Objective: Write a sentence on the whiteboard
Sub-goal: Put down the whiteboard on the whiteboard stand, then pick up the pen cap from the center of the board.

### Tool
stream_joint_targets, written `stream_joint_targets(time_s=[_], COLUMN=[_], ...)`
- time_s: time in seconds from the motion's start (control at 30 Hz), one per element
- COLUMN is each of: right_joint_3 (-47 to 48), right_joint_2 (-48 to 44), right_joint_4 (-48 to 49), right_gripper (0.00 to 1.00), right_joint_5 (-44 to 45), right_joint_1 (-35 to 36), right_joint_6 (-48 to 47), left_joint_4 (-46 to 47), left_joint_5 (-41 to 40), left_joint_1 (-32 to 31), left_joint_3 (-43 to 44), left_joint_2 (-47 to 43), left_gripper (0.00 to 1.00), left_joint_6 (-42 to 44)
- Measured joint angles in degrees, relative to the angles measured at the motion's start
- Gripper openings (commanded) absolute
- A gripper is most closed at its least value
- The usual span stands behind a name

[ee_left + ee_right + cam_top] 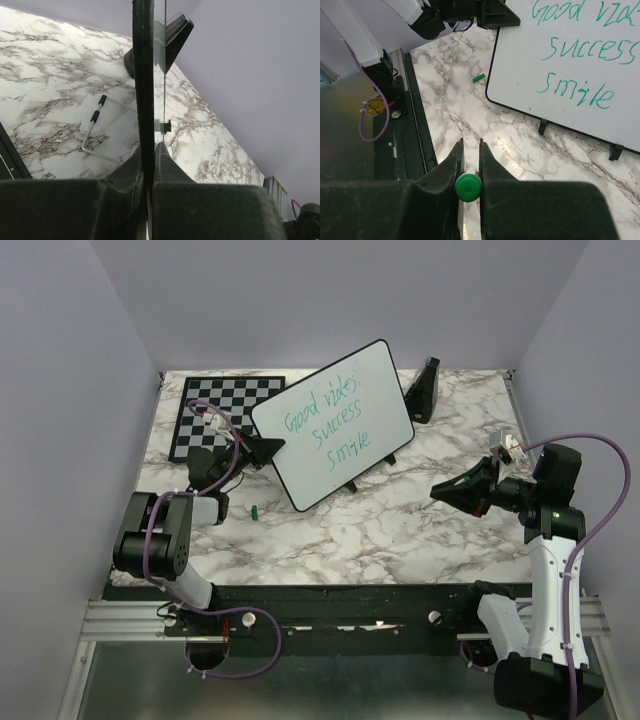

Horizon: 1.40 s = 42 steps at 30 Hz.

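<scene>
Whiteboard (pixel 305 480): white, rounded corners, thin black rim, two small black feet at lower edge. Stands tilted, face leaning back, at centre of marble table (pixel 400 530), skewed so right end sits farther back.

Sentence (pixel 328 425): green-teal marker handwriting, three short lines, "Good vibes / Success / Smile", slanting with board, mid-face.

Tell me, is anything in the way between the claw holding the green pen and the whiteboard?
Nothing visible. Only tabletop lies between the right claw with its pen and the whiteboard. A small green piece lies beside the board's other side, off that path. The left claw clamps the board's edge.
</scene>
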Motion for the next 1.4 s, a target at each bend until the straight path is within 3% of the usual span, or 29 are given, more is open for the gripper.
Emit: stream_joint_targets(time_s=[0.13, 0.37, 0.63, 0.87, 0.93, 1.03, 1.13, 1.17, 1.2, 1.4], right_joint_3=[0.00, 0.00, 0.00, 0.00, 0.00, 0.00, 0.00, 0.00, 0.00, 0.00], right_joint_2=[0.00, 0.00, 0.00, 0.33, 0.37, 0.39, 0.50, 0.57, 0.59, 0.66], right_joint_4=[-0.13, -0.44, -0.96, -1.27, -1.29, -1.29, -1.31, -1.33, -1.36, -1.64], right_gripper=[0.00, 0.01, 0.01, 0.01, 0.00, 0.01, 0.01, 0.01, 0.00, 0.01], right_joint_5=[0.00, 0.00, 0.00, 0.00, 0.00, -0.02, 0.00, -0.02, -0.02, -0.02], right_joint_1=[0.00, 0.00, 0.00, 0.00, 0.00, 0.00, 0.00, 0.00, 0.00, 0.00], right_joint_6=[-0.33, -0.35, -0.46, -0.79, -0.79, -0.81, -0.83, -0.85, -0.85, -1.27], left_joint_4=[1.42, 3.67, 3.69, 3.58, 3.61, 3.28, 3.13, 3.08, 3.10, 2.89], left_joint_5=[-0.66, -2.51, -4.33, -5.11, -5.40, -5.55, -5.70, -5.81, -5.92, -7.67], left_joint_1=[-0.04, -0.04, 0.07, 0.07, 0.07, 0.07, 0.07, 0.07, 0.07, 0.09], left_joint_3=[-1.27, -4.02, -4.63, -4.70, -4.76, -5.05, -5.07, -5.07, -5.07, -6.38], left_joint_2=[0.04, 0.92, 2.71, 2.71, 2.67, 2.23, 1.14, 0.59, 0.09, -4.17], left_gripper=[0.07, 0.23, 0.33, 0.53, 0.54, 0.66, 0.85, 0.96, 0.99, 0.99], left_joint_6=[-0.04, -0.17, 2.12, 3.87, 4.15, 4.57, 4.92, 5.01, 5.09, 5.42])
